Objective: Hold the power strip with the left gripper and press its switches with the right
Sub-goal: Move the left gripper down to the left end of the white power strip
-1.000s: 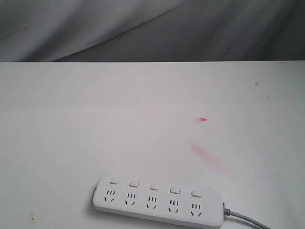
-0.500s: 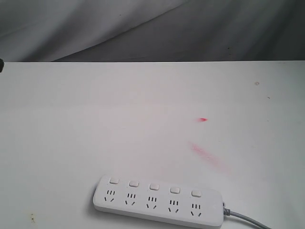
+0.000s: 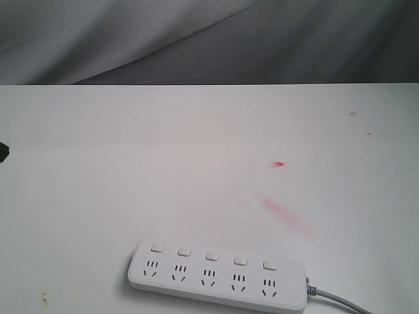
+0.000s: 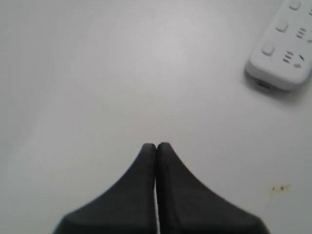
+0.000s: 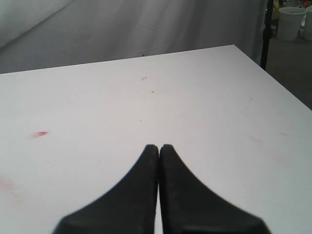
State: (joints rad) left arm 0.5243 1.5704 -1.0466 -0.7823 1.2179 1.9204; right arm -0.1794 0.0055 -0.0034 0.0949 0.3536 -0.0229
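Observation:
The white power strip (image 3: 218, 275) lies flat near the front edge of the white table, with its grey cord (image 3: 340, 299) leaving at the right end. A row of small white switches (image 3: 211, 256) runs above the outlets. One end of the power strip (image 4: 285, 48) shows in the left wrist view, well away from my left gripper (image 4: 156, 146), which is shut and empty above bare table. A black tip of the left arm (image 3: 2, 152) peeks in at the left edge of the exterior view. My right gripper (image 5: 159, 146) is shut and empty over the table, away from the strip.
Red marks (image 3: 279, 164) and a red smear (image 3: 283, 212) stain the table right of centre. Grey cloth (image 3: 209, 39) hangs behind the far edge. In the right wrist view a white bucket (image 5: 291, 22) and a dark stand (image 5: 266, 34) are beyond the table's corner.
The black tip of the left arm at the exterior view's left edge has moved down that edge. The power strip has not moved.

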